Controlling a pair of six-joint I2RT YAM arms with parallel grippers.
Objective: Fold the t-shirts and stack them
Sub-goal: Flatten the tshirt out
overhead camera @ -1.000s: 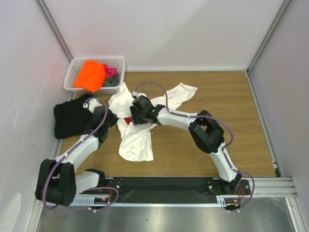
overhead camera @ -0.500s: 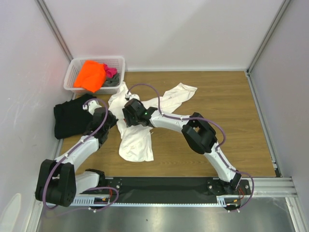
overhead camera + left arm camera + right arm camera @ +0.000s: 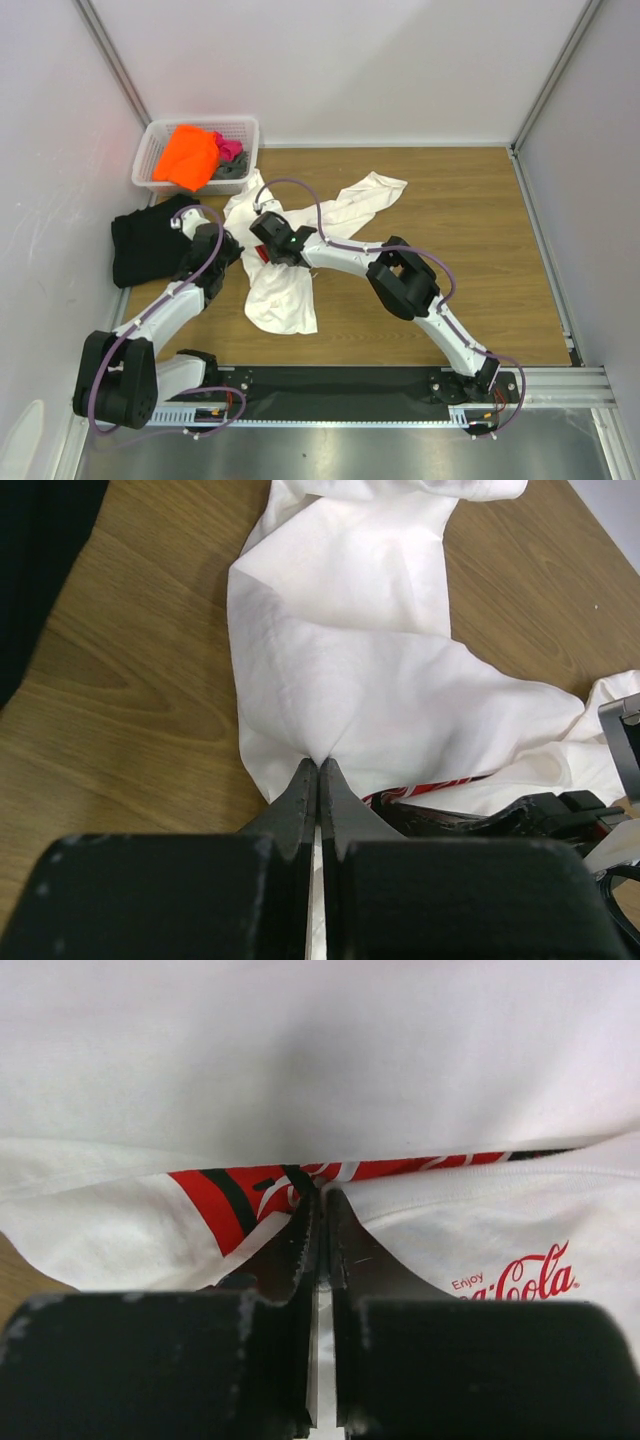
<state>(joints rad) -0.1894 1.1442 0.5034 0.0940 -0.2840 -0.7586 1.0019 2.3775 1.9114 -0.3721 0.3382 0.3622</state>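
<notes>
The white t-shirt (image 3: 283, 298) lies crumpled on the left half of the wooden table (image 3: 460, 250), one sleeve trailing far-right. The left gripper (image 3: 318, 764), jaws pressed together, pinches a fold at its left edge. Just beside it, the right gripper (image 3: 319, 1196) is clamped on cloth at the red-and-black graphic. The black t-shirt (image 3: 145, 245) lies further left. In the far-left corner, the lattice basket (image 3: 249, 133) holds orange (image 3: 187, 156), pink (image 3: 230, 149) and grey (image 3: 233, 170) tees. White walls (image 3: 350, 60) enclose the table.

Left arm (image 3: 165, 300) reaching forward, right arm (image 3: 345, 250) stretched far left, both jaws closed.
</notes>
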